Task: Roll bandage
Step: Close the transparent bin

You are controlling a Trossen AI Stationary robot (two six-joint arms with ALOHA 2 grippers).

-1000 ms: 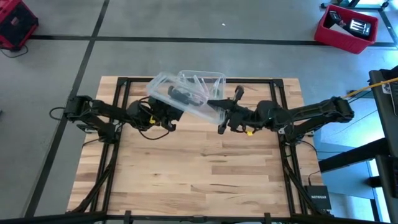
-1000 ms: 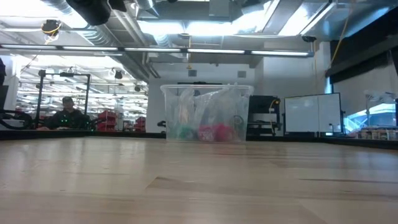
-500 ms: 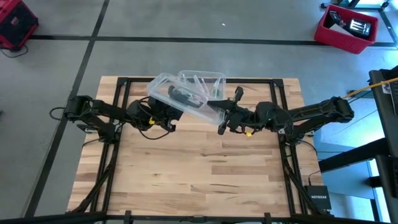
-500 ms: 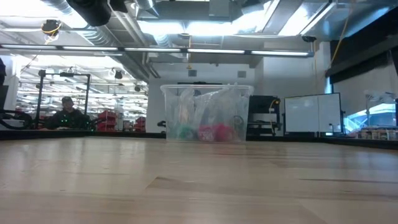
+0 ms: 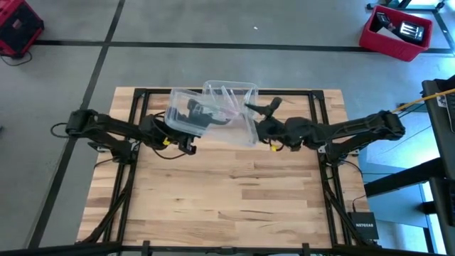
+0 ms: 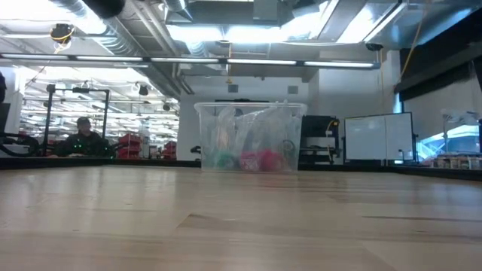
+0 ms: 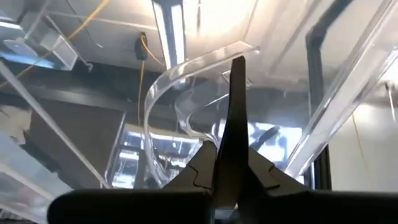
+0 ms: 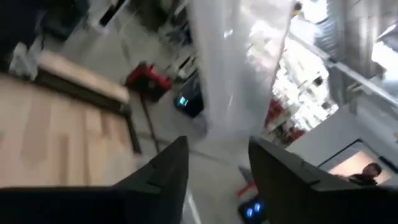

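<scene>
I see a clear plastic box (image 6: 251, 139) standing at the far edge of the wooden table (image 5: 227, 192), with something pink (image 6: 258, 159) inside it. From above, a clear lid (image 5: 210, 117) sits tilted over the box. On the grey floor I can make out a red bin (image 5: 395, 33) past the table's far right corner. Across the room a person (image 6: 80, 138) sits at a bench.
</scene>
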